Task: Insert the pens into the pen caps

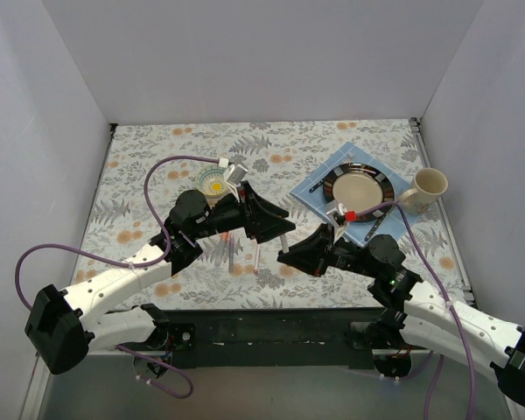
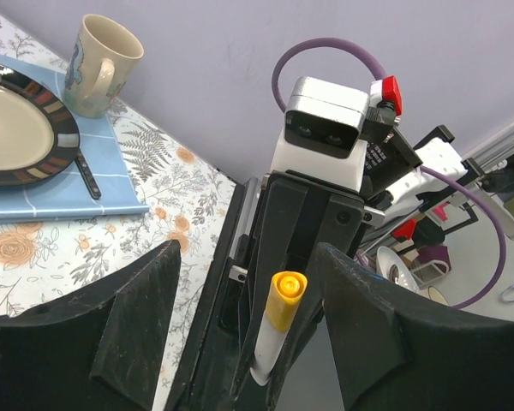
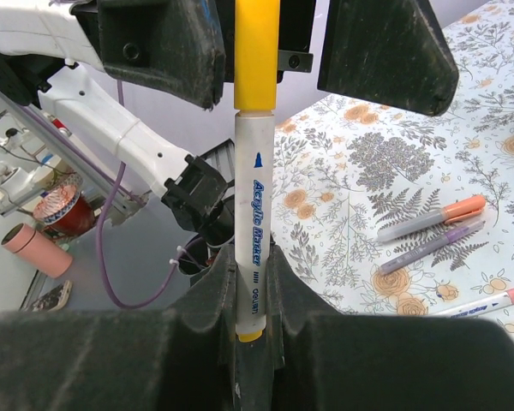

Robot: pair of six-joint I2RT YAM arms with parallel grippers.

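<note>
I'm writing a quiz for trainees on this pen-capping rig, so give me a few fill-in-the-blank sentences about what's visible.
The right pincer is shut on a white pen whose cap is ____.
The left pincer, its fingers wide apart around that cap, is ____.
The plate lies on a ____ mat.
In the top view, the mug stands to the ____ of the plate.
Missing words: yellow; open; blue; right.

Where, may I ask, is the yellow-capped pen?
The pen stands mid right wrist view, clamped in the right hand, cap toward the open left hand.
</note>
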